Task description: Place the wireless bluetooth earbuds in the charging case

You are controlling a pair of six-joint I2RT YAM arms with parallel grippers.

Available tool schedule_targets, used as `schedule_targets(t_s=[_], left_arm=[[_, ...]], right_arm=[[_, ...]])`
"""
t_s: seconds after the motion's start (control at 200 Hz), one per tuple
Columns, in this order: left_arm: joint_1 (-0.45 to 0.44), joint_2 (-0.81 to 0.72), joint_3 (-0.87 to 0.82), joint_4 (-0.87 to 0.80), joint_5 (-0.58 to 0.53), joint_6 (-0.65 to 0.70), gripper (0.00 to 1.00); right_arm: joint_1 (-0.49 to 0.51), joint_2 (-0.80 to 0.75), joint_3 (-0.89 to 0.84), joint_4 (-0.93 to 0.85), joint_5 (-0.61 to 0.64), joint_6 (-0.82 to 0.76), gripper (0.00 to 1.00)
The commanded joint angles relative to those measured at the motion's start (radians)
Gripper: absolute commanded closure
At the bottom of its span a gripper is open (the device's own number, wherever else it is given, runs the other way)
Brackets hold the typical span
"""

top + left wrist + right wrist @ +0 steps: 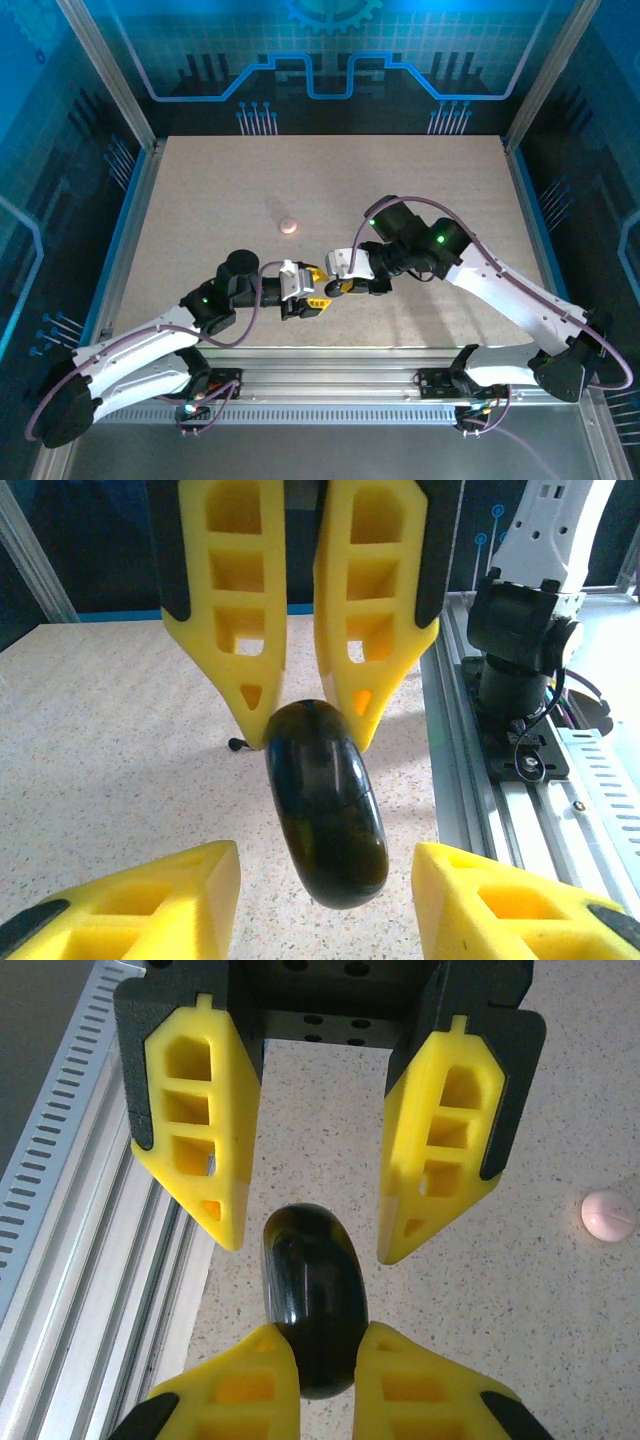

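Note:
The black round charging case (315, 1310) hangs closed above the table, edge-on, with my right gripper (325, 1338) shut on its near end. My left gripper (325, 850) faces it from the other side. Its jaws are open, one on each side of the case (325, 815), with a gap on both sides and no contact. In the top view the two grippers meet nose to nose near the front middle of the table, left gripper (316, 286) and right gripper (345, 283). A tiny black piece (236, 745), possibly one of the earbuds, lies on the table beyond the case.
A small round pink puck (288, 226) lies alone on the speckled table (420, 190) beyond the grippers, also visible as the pink puck (608, 1215). The aluminium rail (330, 385) with the arm bases runs along the near edge, close under both grippers.

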Motion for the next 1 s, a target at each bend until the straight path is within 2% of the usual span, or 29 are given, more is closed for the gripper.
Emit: schedule_targets(t_s=[0.0,0.15,0.255,0.46,0.865,0.935,0.996], left_arm=[[0.005,0.013,0.036,0.002,0.044,0.006,0.52],[0.005,0.021,0.041,0.008,0.054,-0.003,0.56],[0.005,0.024,0.043,0.01,0.055,-0.006,0.63],[0.006,0.028,0.036,0.04,0.063,-0.028,0.64],[0.006,0.018,0.045,-0.007,0.058,0.008,0.85],[0.005,0.014,0.044,-0.002,0.058,0.007,0.86],[0.006,0.011,0.044,0.002,0.059,0.007,0.86]], right_arm=[[0.021,0.001,0.029,0.007,-0.018,-0.005,0.87],[0.03,0.012,0.036,0.012,-0.015,-0.003,0.87],[0.035,0.017,0.036,0.021,-0.019,-0.003,0.87],[0.038,0.03,0.041,0.027,-0.016,-0.002,0.87],[0.044,0.012,0.04,0.037,-0.002,0.007,0.87],[0.044,0.006,0.033,0.046,0.004,0.016,0.86],[0.043,-0.002,0.016,0.069,0.025,0.029,0.77]])
